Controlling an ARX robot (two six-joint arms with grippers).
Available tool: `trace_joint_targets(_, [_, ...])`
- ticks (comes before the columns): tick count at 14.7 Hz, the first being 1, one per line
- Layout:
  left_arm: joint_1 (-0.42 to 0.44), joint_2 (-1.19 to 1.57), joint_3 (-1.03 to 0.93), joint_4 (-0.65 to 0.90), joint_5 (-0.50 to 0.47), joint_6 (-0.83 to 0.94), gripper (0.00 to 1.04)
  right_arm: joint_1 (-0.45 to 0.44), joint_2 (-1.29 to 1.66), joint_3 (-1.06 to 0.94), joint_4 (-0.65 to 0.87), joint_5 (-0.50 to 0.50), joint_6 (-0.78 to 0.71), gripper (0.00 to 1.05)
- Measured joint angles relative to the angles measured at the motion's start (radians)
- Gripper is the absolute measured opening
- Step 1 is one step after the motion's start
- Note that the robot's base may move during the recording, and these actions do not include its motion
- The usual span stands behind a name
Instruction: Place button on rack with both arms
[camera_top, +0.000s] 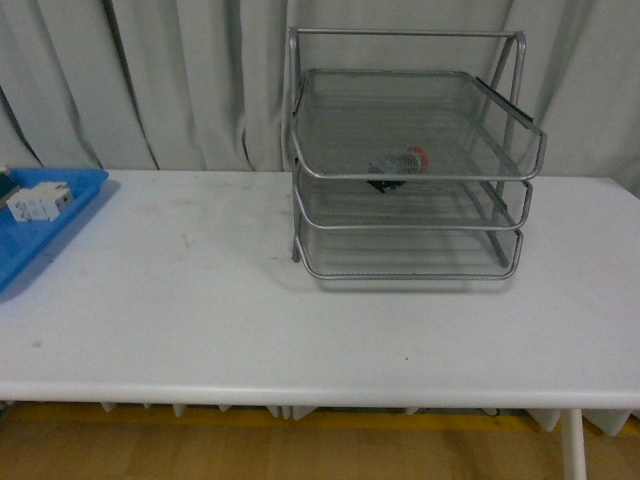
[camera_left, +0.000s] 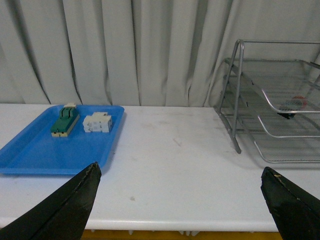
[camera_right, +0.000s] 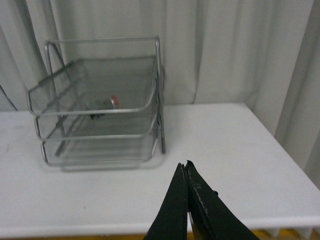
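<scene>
The button (camera_top: 400, 166) is seen lying on its side inside the rack (camera_top: 330, 225), apparently on the middle tier, so the placement is judged done. The left gripper (camera_left: 180, 200) is held spread and the right gripper (camera_right: 186, 200) pressed together, both empty and well apart from the rack, above bare table (camera_top: 200, 300).

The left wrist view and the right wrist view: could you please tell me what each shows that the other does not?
Only the left wrist view shows the blue tray holding the green-and-cream block and the white block, plus the open left gripper. Only the right wrist view shows the shut right gripper and the table's far right end. Both show the rack with the button inside, the white table and the curtain.
</scene>
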Motion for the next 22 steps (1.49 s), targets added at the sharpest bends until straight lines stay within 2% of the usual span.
trace_joint_targets(7, [0.000,0.000,0.000,0.000,0.000,0.000,0.98,0.000,-0.139,0.000,-0.128,0.001,0.000,0.02])
trace_joint_targets(9, [0.000,0.000,0.000,0.000,-0.001,0.000,0.98,0.000,-0.290,0.001,-0.310,0.002,0.000,0.02])
trace_joint_targets(15, [0.000,0.000,0.000,0.000,0.000,0.000,0.98,0.000,-0.307,0.001,-0.307,0.003,0.000,0.02])
trace_joint_targets(16, [0.000,0.000,0.000,0.000,0.000,0.000,0.98,0.000,-0.307,0.001,-0.307,0.003,-0.002,0.06])
trace_joint_targets(19, [0.000,0.000,0.000,0.000,0.000,0.000,0.98,0.000,-0.307,0.001,-0.307,0.003,-0.002,0.33])
trace_joint_targets(21, [0.000,0.000,0.000,0.000,0.000,0.000,0.98,0.000,-0.307,0.001,-0.307,0.003,-0.002,0.59])
trace_joint_targets(22, [0.000,0.000,0.000,0.000,0.000,0.000,0.98,0.000,-0.307,0.001,-0.307,0.003,-0.002,0.68])
